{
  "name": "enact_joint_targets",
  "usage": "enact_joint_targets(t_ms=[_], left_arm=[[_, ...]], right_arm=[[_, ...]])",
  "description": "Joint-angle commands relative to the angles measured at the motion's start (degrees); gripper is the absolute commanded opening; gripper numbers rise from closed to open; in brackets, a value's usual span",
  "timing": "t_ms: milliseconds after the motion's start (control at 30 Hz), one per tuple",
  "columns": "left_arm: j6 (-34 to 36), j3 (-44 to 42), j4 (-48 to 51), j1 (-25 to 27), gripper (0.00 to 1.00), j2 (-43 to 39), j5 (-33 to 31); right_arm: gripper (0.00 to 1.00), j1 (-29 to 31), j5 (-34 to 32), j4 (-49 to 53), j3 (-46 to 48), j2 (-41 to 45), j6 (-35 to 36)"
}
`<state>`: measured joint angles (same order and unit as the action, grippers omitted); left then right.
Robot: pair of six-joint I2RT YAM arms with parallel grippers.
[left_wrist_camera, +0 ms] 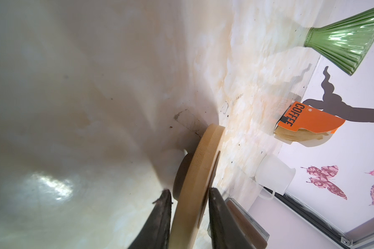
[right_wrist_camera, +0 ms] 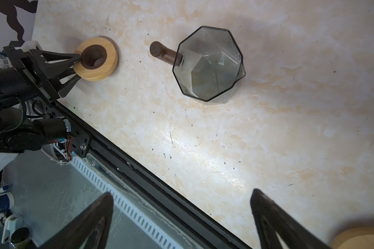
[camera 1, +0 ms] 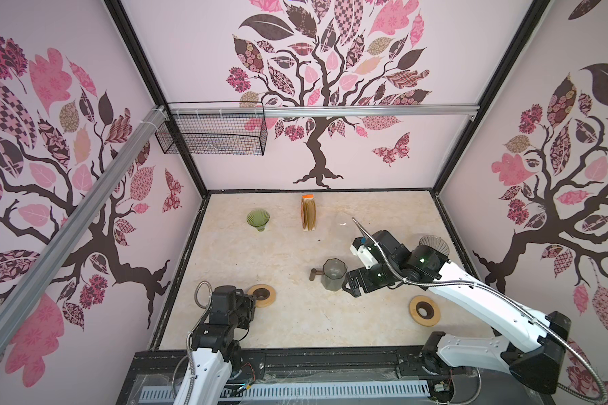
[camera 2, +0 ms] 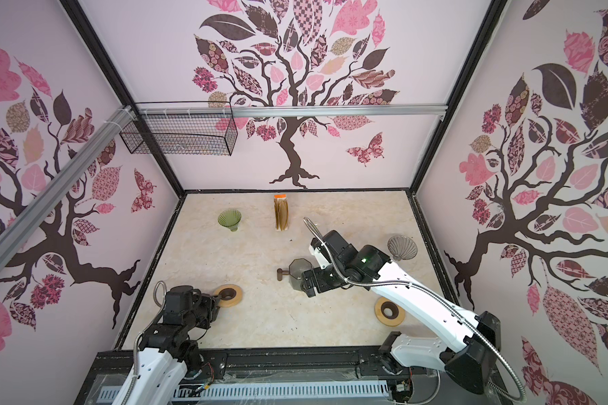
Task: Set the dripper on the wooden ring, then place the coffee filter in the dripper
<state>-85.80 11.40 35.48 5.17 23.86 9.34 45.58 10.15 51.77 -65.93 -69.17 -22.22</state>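
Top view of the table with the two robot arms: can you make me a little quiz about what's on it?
1. True or false: the right gripper is shut.
2. What has its rim between the left gripper's fingers? A green dripper, B wooden ring, C filter pack.
3. How many wooden rings lie on the table?

Key
1. False: it stands wide open, with nothing in it.
2. B.
3. Two: the second ring lies near the right arm.

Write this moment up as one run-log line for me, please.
left gripper: jaws straddling wooden ring rim, grip unconfirmed | right gripper: open, near glass server | coffee filters: untouched at back | green dripper: empty
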Motion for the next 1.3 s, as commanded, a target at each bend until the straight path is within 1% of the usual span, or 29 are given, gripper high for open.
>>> enact_joint_targets(t_ms=[0,233,400,500,667,767,867,1000,1100,1167,1267], left_arm=[[-1.2,-1.5,-1.8,-0.2,0.31,-0.4,-0.7],[-0.9,0.3,-2.3,-0.2,0.24,0.6,-1.0],[0.0,2.7,-2.9,-0.1,0.2,3.2,-0.9],[0.0,4.2,-4.0,-0.2,0.17,5.7,0.1],[-1.3,6.9,-7.5,-0.2,0.13,9.1,3.8],[-2.4,9.1,-9.6,-0.1,0.13,10.3,4.6],[-2.0,12.0,-12.2,-0.1,0.09,12.6,5.8],[0.9,17.4,-14.9,-0.1,0.06,17.9,8.4],[4.4,22.2,-15.7,0.0,0.04,21.9,10.4],[6.6,25.1,-16.8,0.2,0.04,24.8,12.4],[9.9,28.6,-19.6,1.5,0.03,28.9,15.8]], right_arm=[[1.0,0.1,0.1,0.2,-0.3,-1.1,1.1],[1.0,0.2,0.0,0.1,-0.4,-1.5,1.4],[1.0,0.2,-0.1,0.1,-0.3,-1.5,1.5],[1.0,0.2,-0.5,0.1,-0.3,-1.5,1.6],[1.0,0.1,-1.8,-0.1,-1.6,-1.3,1.3],[1.0,0.1,-2.3,-0.2,-2.6,-1.4,0.8],[1.0,0.0,-2.5,-0.3,-3.4,-1.5,0.5],[1.0,-0.9,-2.5,-0.4,-4.1,-1.5,0.4],[1.0,-3.5,-1.4,-0.6,-4.5,-0.8,-0.1],[1.0,-6.4,0.3,-0.9,-4.9,-0.3,-0.7],[1.0,-7.7,0.5,-0.3,-6.5,-0.1,-1.2]])
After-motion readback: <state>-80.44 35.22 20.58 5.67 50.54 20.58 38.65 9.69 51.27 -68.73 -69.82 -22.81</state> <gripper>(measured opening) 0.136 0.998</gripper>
